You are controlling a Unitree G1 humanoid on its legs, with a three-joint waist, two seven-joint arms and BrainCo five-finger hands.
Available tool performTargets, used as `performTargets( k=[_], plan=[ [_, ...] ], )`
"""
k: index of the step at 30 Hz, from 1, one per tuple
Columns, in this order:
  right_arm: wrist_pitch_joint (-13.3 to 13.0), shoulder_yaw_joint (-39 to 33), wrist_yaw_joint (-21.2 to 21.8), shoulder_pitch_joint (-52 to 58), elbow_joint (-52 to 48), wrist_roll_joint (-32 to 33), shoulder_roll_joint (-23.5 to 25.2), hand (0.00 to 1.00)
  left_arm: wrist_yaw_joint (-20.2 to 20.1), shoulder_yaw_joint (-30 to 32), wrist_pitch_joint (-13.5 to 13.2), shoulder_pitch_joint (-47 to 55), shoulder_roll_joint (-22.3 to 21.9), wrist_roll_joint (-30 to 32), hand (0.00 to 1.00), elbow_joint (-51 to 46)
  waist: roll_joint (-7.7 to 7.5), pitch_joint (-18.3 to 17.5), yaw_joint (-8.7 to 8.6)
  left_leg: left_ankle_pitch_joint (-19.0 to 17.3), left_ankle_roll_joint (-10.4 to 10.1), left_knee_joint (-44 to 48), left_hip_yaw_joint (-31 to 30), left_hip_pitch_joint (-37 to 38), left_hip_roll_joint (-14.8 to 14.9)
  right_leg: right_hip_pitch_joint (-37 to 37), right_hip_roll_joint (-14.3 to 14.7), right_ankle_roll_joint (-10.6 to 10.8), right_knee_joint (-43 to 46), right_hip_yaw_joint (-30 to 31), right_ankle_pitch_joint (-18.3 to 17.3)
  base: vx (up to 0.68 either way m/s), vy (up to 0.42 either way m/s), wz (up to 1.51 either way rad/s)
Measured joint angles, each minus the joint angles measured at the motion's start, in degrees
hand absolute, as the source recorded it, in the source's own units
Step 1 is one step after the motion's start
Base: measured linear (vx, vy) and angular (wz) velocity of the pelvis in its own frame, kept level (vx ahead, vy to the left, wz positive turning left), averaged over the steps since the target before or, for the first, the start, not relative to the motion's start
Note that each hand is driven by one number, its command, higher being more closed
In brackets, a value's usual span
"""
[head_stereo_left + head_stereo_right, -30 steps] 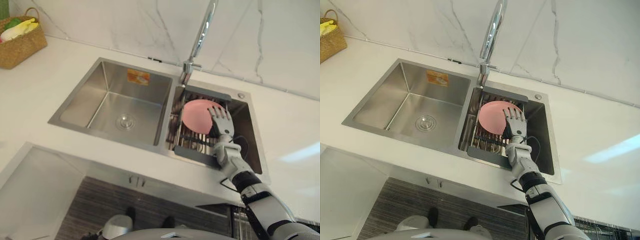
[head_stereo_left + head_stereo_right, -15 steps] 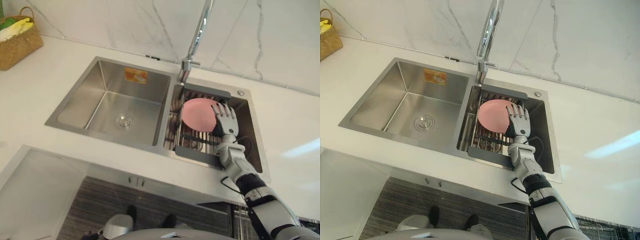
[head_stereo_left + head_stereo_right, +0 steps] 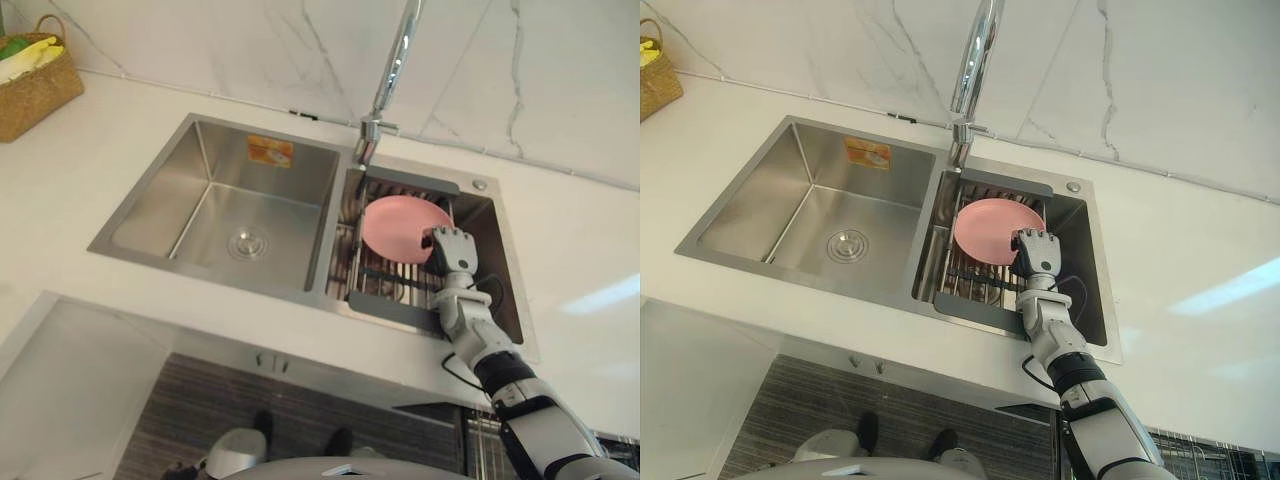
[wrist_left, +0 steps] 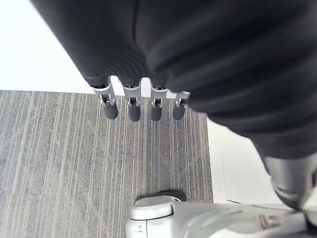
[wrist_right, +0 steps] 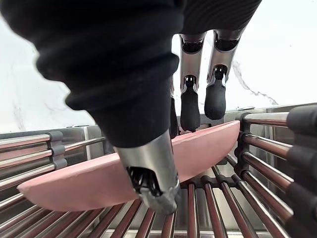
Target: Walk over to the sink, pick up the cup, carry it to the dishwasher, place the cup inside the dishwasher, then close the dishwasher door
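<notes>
The fingers [image 5: 190, 106] of the right hand [image 3: 452, 248] curl down over the near right rim of a pink dish [image 3: 398, 228]. A second ago they were spread straight and flat above it. In the right wrist view the thumb [image 5: 148, 178] sits on the near face of the rim and the fingertips drop behind its far edge, so the rim is caught between them. It looks like a grip closing, though how firm it is cannot be told.

The task names a cup, but the thing in hand is shallow and wide, more plate than cup. It lies tilted on the bars of a metal rack [image 5: 218, 198] in the right basin of the sink [image 3: 215, 280], where it lay a second ago, not yet lifted. The faucet [image 3: 395, 60] rises just beyond the rack at the far edge. The left basin holds nothing but its drain. A woven basket [image 3: 35, 80] stands well apart at the far left of the white table [image 3: 60, 190].

The left hand [image 4: 132, 110] hangs idle above the striped floor [image 4: 74, 163], its fingers straight and relaxed.

The reach appears finished and the pick-up begun. The lift, the carry and the dishwasher steps remain ahead.
</notes>
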Motion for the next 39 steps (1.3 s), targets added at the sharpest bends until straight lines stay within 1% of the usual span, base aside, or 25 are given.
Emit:
performTargets(
  k=[3, 7, 16, 20, 21, 24, 28, 31, 33, 35, 36, 37, 39],
  plan=[
    [-0.2, 0.0, 0.0, 0.0, 0.0, 0.0, 0.0, 1.00, 0.0, 0.0, 0.0, 0.0, 0.0, 0.0, 0.00, 0.0, -0.01, 0.0, 0.00, 0.0, 0.0, 0.0, -0.1, 0.0, 0.0, 0.0, 0.0, 0.0, 0.0, 0.0, 0.0, 0.00, 0.000, 0.00],
    [-1.2, 0.0, 0.1, 0.0, 0.0, -0.5, -0.2, 1.00, 0.0, 0.0, 0.0, 0.0, 0.0, 0.0, 0.00, 0.0, -0.03, 0.0, -0.07, 0.0, 0.0, 0.0, -0.2, 0.0, 0.0, -0.1, 0.0, 0.0, 0.0, 0.0, 0.0, 0.00, 0.000, 0.00],
    [-4.6, 0.1, 1.0, 0.3, 0.0, -0.5, -1.9, 1.00, 0.0, 0.0, 0.0, 0.0, 0.0, 0.1, 0.00, 0.0, -0.11, -0.1, -0.17, 0.2, 0.3, 0.5, -0.8, -0.4, 0.0, -0.1, 0.1, 0.0, 0.0, -0.2, 0.0, 0.00, 0.000, 0.01],
    [-5.3, 0.3, 1.1, 0.3, 0.0, -0.5, -2.6, 1.00, 0.0, 0.0, -0.1, 0.0, 0.0, 0.1, 0.00, 0.0, -0.12, -0.1, -0.14, 0.1, 0.3, 1.1, -1.0, -0.5, 0.1, -0.2, 0.1, -0.1, 0.0, -0.6, 0.2, 0.00, 0.000, 0.04],
    [-5.8, 0.3, 1.1, 0.3, -0.1, -0.5, -2.6, 1.00, 0.0, 0.0, -0.1, 0.0, 0.0, 0.1, 0.00, 0.0, -0.14, -0.1, -0.12, 0.1, 0.3, 1.1, -1.0, -0.5, 0.2, -0.2, 0.2, -0.2, -0.1, -0.6, 0.2, 0.00, 0.000, 0.00],
    [-5.8, 0.3, 1.1, 0.3, -1.2, -0.5, -2.6, 1.00, 0.1, 0.0, -0.1, 0.0, 0.0, 0.1, 0.00, 0.0, -0.14, -0.1, -0.16, 0.1, 0.2, 1.1, -1.0, -0.5, 0.3, -0.2, 0.2, -0.3, -0.2, -0.5, 0.3, 0.00, 0.000, -0.01],
    [-5.8, 0.3, 0.8, 0.2, -5.4, -0.6, -2.9, 1.00, 0.1, 0.0, 0.0, 0.1, 0.1, 0.2, 0.00, 0.0, -0.18, -0.1, -0.35, 0.0, 0.0, 1.1, -0.3, -0.5, 0.6, -0.4, 0.4, -0.6, -0.2, 0.2, 0.5, 0.00, 0.000, -0.09],
    [-5.8, 0.3, -0.5, 0.0, -7.0, -0.5, -3.0, 1.00, 0.1, 0.1, -0.1, 0.1, 0.2, 1.3, 0.00, 0.0, -0.62, -0.7, -0.16, 0.2, 0.1, 1.1, 0.1, -0.5, 0.7, -0.7, 0.5, -0.8, -0.2, 0.6, 0.6, 0.00, 0.000, -0.07],
    [-5.7, 0.3, -2.3, 0.0, -7.0, -0.5, -3.0, 1.00, 0.1, 0.1, -0.1, 0.1, 0.4, 2.1, 0.00, 0.0, -0.93, -0.9, 0.04, 0.3, 0.1, 1.1, 0.1, -0.5, 0.6, -0.7, 0.5, -0.7, -0.2, 0.5, 0.7, 0.00, 0.000, 0.00],
    [-5.7, 0.3, -5.1, -0.1, -7.0, -0.3, -2.9, 1.00, 0.2, 0.0, 0.0, 0.2, 0.5, 2.2, 0.00, 0.0, -1.23, -1.1, 0.20, 0.4, 0.2, 1.1, -0.1, -0.5, 0.5, -0.6, 0.4, -0.7, -0.2, 0.4, 0.7, 0.00, 0.000, 0.02],
    [-5.7, 0.3, -5.6, -0.1, -7.0, -0.3, -2.9, 1.00, 0.2, 0.0, 0.0, 0.2, 0.5, 2.2, 0.00, 0.0, -1.27, -1.2, 0.23, 0.4, 0.2, 1.1, -0.2, -0.5, 0.4, -0.6, 0.3, -0.7, -0.2, 0.4, 0.7, 0.00, 0.000, 0.04],
    [-5.7, 0.3, -6.5, -0.3, -7.0, -0.3, -2.8, 0.00, 0.3, 0.1, 0.0, 0.3, 0.5, 2.2, 0.00, 0.0, -1.29, -1.2, 0.27, 0.5, 0.3, 1.1, -0.3, -0.5, 0.4, -0.6, 0.3, -0.6, -0.2, 0.3, 0.7, 0.00, 0.000, 0.03],
    [-5.4, 0.3, -6.6, -0.9, -7.0, 0.0, -2.6, 0.00, 0.3, 0.1, -0.1, 0.4, 0.4, 2.2, 0.00, 0.0, -1.27, -1.2, 0.24, 0.5, 0.3, 1.1, -0.3, -0.5, 0.3, -0.6, 0.3, -0.6, -0.2, 0.3, 0.8, 0.00, 0.000, 0.00]
  ],
)
